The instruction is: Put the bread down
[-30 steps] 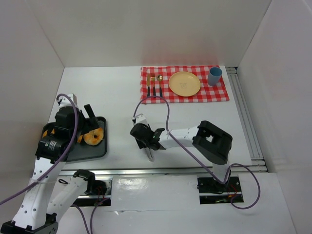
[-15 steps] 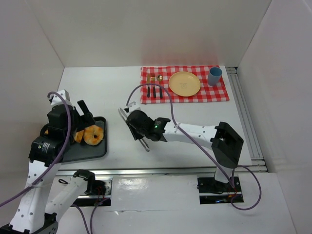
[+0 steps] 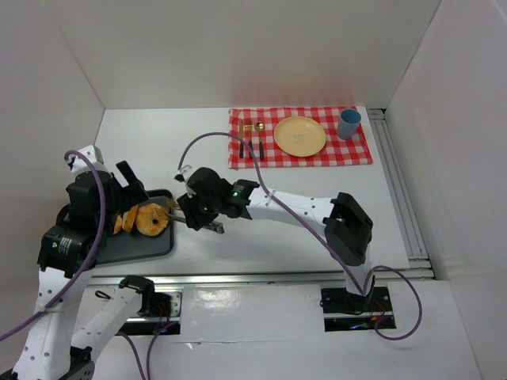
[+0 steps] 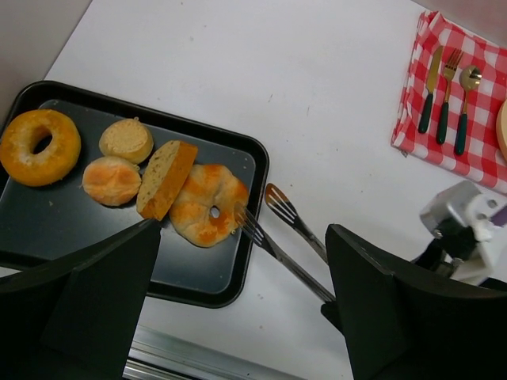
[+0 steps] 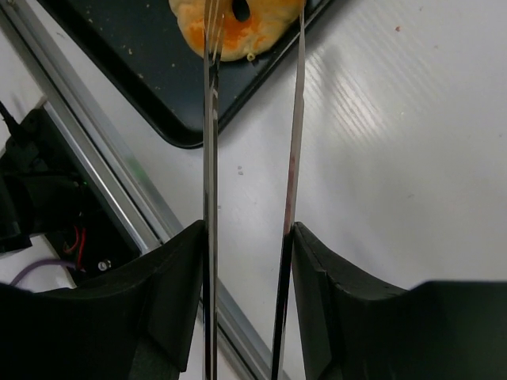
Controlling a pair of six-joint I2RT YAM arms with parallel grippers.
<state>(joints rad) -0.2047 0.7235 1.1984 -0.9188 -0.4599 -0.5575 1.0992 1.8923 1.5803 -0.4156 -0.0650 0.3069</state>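
Moved: right arm has swung left from mid-table since 0.5 s ago, and the tongs (image 4: 287, 247) tips have gone from the table to the tray (image 4: 202, 265) edge. Left arm has pulled back slightly to the left.
Right gripper (image 5: 249, 237): fingers clamped on the tongs, one outside each blade. A narrow gap remains between the blades.
Tong tips: one forked tip is over the right edge of the holed piece (image 4: 198, 207), contact cannot tell. The other is over the table (image 4: 261, 71), just outside the tray rim.
Left gripper (image 4: 244, 231): fingers wide apart, holding nothing, above the tray's right end.
Bread (image 4: 112, 180): five pieces, all on the tray. A ring sits at the left, then two small rounds, then a slice against the holed piece.
Unchanged: plate (image 3: 299, 135) on the cloth (image 3: 348, 150), well apart from the tray.
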